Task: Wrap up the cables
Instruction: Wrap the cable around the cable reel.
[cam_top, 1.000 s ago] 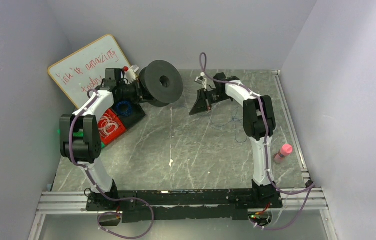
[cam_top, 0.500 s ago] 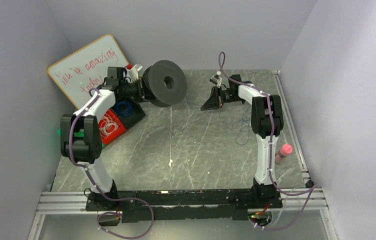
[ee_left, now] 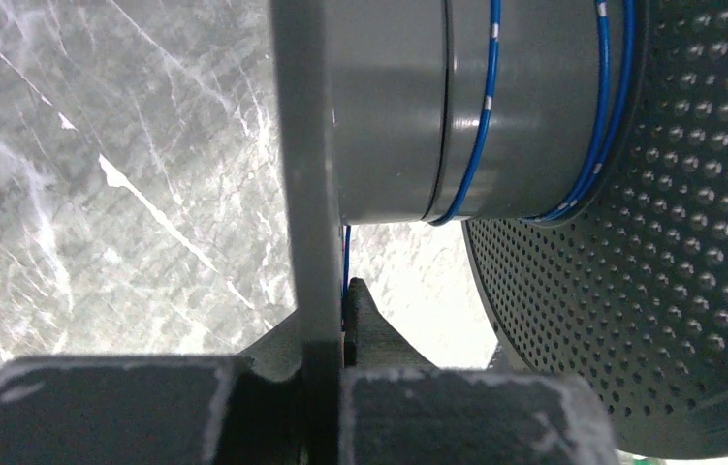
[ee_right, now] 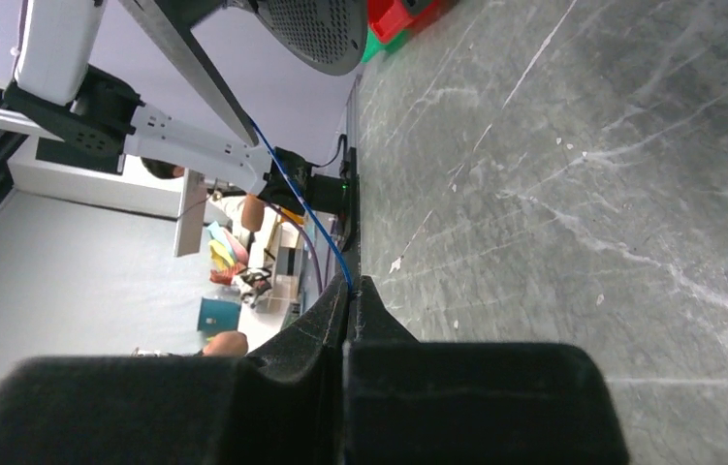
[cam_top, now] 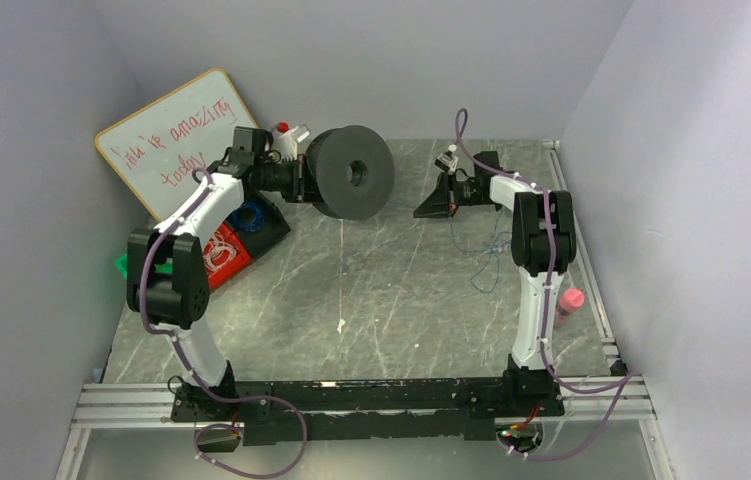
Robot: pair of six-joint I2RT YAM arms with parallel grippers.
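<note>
I see the cables (ee_left: 491, 58), a very thin blue wire, already lying in a few turns around the grey hub of the spool (cam_top: 353, 172). From the spool one strand runs straight through the air to the right pincer (ee_right: 348, 291), and more of it lies in loose loops on the table (cam_top: 371, 300), to the right of the spool and beside the right arm. The right pincer is clenched on this wire, with its fingers pressed together and the blue strand coming out between the tips. It stands to the right of the spool, apart from it, and its tips point towards it. The left pincer (cam_top: 303, 182) is at the left side of the spool and is clenched on its thin flange. Behind the spool, to the left, a whiteboard (cam_top: 176, 140) leans on the wall. In front of the spool, to the left, is a black tray (cam_top: 273, 228) with a blue coil (cam_top: 246, 215) inside, and next to it a red tray (cam_top: 219, 252). A pink bottle (cam_top: 569, 303) stands far to the right of the spool.
</note>
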